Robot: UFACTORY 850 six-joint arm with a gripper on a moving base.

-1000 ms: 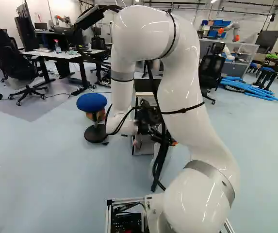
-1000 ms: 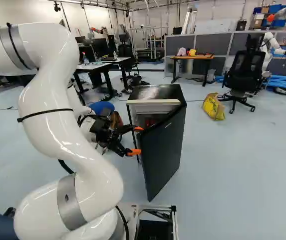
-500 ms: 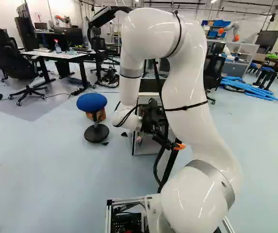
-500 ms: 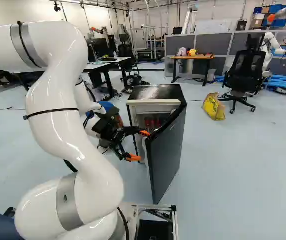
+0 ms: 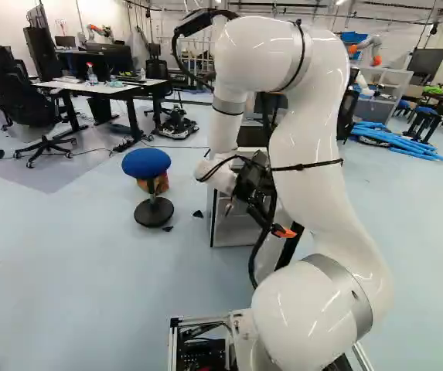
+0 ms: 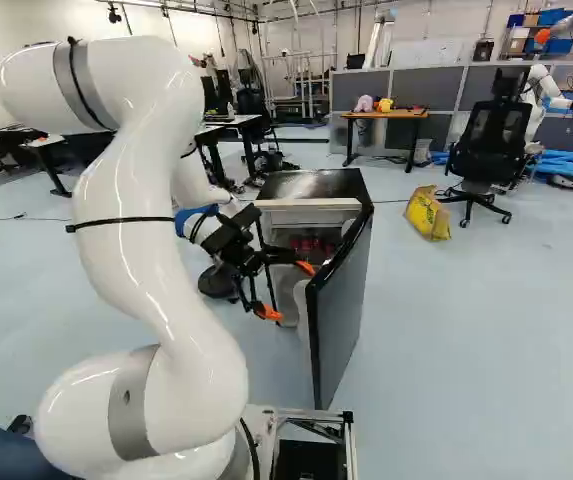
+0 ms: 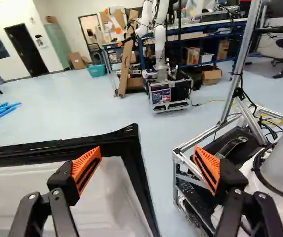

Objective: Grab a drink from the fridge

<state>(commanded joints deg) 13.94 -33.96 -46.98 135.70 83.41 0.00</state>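
Tool (image 6: pixel 289 291) and fridge (image 6: pixel 311 184), right base view: the tool lies in front of the opening, on the inner side of the partly open fridge door (image 6: pixel 344 315). Red items (image 6: pixel 312 244) occupy the interior, farther in than the tool and, in this projection, just above its upper fingertip; whether they are drinks cannot be told. Contact between tool and door cannot be established here.

In the wrist view, the fingers of the tool (image 7: pixel 146 165) stand wide apart, their orange pads (image 7: pixel 87 169) facing each other across a gap. The door's pale inner panel, bordered by a black rim, extends behind and below one finger; a corner of the rim reaches into the span between the two. Behind the other finger lies the metal frame (image 7: pixel 181 154) of the moving base. Another robot (image 7: pixel 168 94) stands well beyond, on the floor.

Surroundings: a blue-topped stool (image 5: pixel 146 162) is left of the fridge in the left base view; a yellow bag (image 6: pixel 428 213) rests on the floor to its right in the right base view.
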